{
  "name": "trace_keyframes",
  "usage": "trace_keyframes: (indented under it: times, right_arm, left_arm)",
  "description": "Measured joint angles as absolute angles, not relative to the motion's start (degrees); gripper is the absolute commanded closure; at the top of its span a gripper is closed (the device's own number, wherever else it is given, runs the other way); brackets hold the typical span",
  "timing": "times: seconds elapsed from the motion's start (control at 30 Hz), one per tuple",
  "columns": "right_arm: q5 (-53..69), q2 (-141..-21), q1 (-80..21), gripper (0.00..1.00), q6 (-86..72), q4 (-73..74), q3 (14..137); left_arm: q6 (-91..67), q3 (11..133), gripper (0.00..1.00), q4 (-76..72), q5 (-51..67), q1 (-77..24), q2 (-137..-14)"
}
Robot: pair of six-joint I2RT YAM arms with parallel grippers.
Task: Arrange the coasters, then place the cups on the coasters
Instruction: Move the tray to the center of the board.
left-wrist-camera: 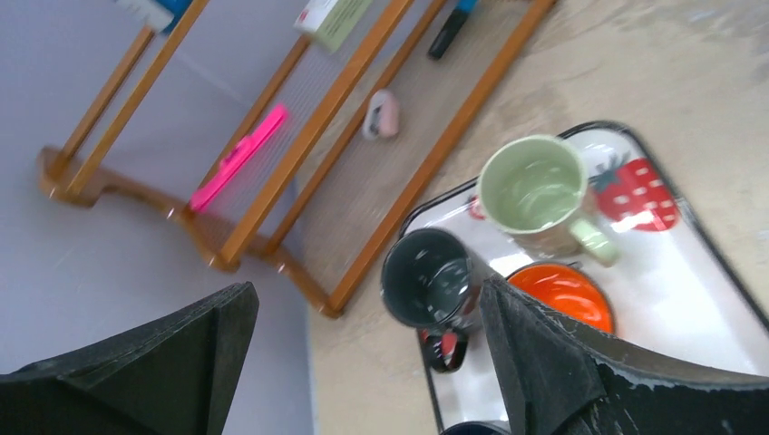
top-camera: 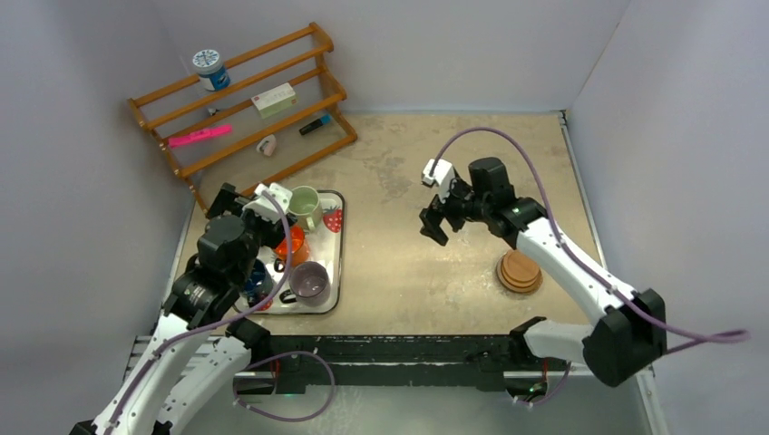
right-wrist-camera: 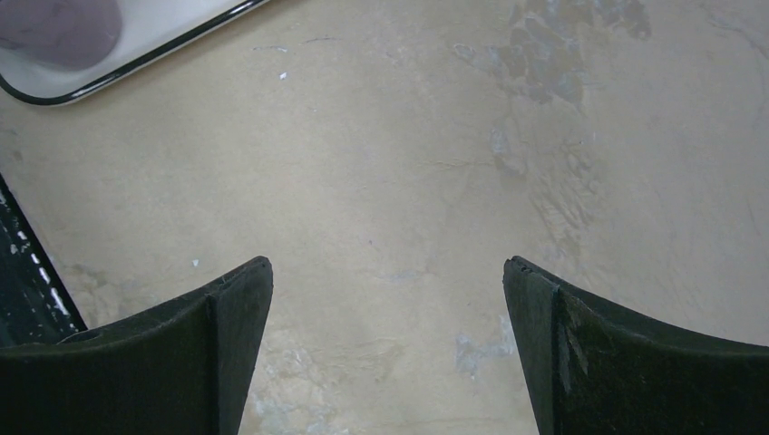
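A stack of brown coasters (top-camera: 519,272) lies on the table at the right, close to my right arm. On the white strawberry tray (top-camera: 337,263) at the left stand the cups: pale green (top-camera: 304,207) (left-wrist-camera: 533,188), orange (top-camera: 292,245) (left-wrist-camera: 564,292), purple-grey (top-camera: 309,281) and dark blue (top-camera: 257,281). The dark grey-green cup (left-wrist-camera: 431,276) shows in the left wrist view, just inside the right finger. My left gripper (top-camera: 247,213) (left-wrist-camera: 367,308) hovers open over the tray's far left corner. Over bare table at the centre, my right gripper (top-camera: 433,222) (right-wrist-camera: 388,272) is open and empty.
A wooden rack (top-camera: 245,109) stands at the back left with a blue-and-white jar (top-camera: 210,68), a pink marker (top-camera: 199,136) and small items. The tray's corner (right-wrist-camera: 136,63) shows at the upper left of the right wrist view. Grey walls enclose the table.
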State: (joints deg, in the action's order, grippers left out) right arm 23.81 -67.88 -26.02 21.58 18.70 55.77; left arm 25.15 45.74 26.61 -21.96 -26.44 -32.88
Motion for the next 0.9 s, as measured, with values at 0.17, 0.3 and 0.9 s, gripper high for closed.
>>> trace_keyframes:
  times: [0.17,0.3,0.9]
  right_arm:
    - [22.11,-73.34,-28.62,0.01,22.92,17.72,56.77]
    - [21.47,-71.48,-29.32,0.01,23.94,16.97,56.23]
    - [17.78,-59.11,-29.30,0.01,27.38,16.14,49.50]
  left_arm:
    - [24.05,43.70,0.00,26.30,-31.11,-26.22,-34.72]
    - [20.99,44.12,0.00,26.63,-31.07,-20.99,-36.73]
    - [17.76,49.19,0.04,23.18,20.01,37.04,-63.00]
